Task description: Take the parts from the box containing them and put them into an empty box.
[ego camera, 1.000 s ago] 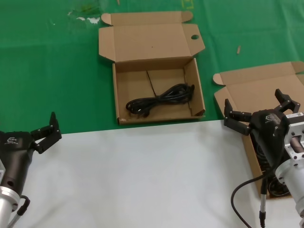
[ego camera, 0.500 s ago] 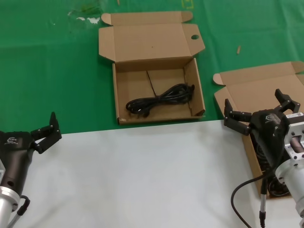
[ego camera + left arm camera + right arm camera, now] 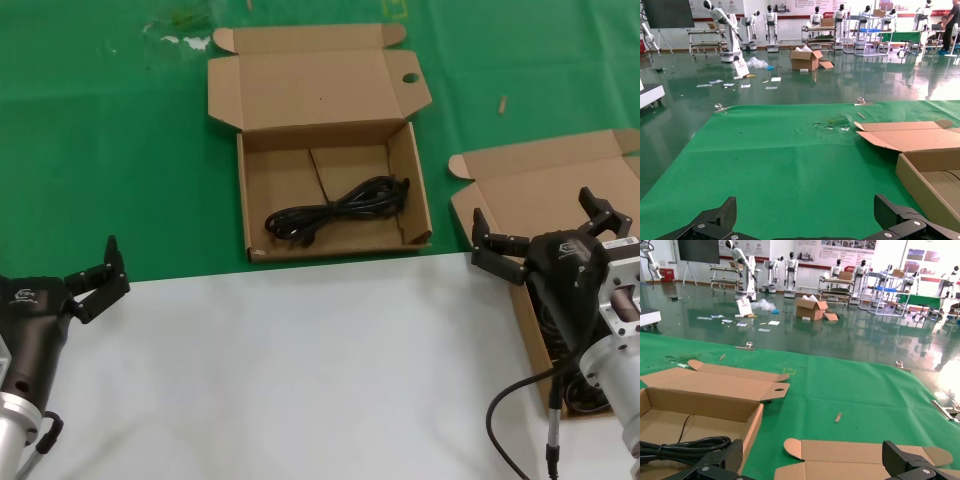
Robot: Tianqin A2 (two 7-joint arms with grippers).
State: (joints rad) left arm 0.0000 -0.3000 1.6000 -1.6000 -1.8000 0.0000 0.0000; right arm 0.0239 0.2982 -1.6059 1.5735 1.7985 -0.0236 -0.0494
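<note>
the head view took in the whole layout: the box with the round-holed flap (image 3: 330, 150) lay open in the middle of the green cloth (image 3: 100, 150) with one coiled black cord (image 3: 338, 212) on its floor, while the plain-lidded box (image 3: 540, 200) sat at the right edge, mostly behind the right gripper (image 3: 545, 228). only a dark sliver of cords (image 3: 548, 312) showed inside that box, beside the arm, too hidden to count. the right wrist view showed what the head view could not, a hall floor with other robots beyond the table, plus the holed flap (image 3: 735, 382), the cord (image 3: 685, 446) and the plain lid (image 3: 860, 454) close below. the left wrist view caught just a corner of the holed box (image 3: 927, 165). the right gripper hovered spread wide over the plain box, holding nothing, well apart from the lone cord. the left gripper (image 3: 98, 278) waited at the near left over the white surface (image 3: 300, 380), fingers also apart and empty.
</note>
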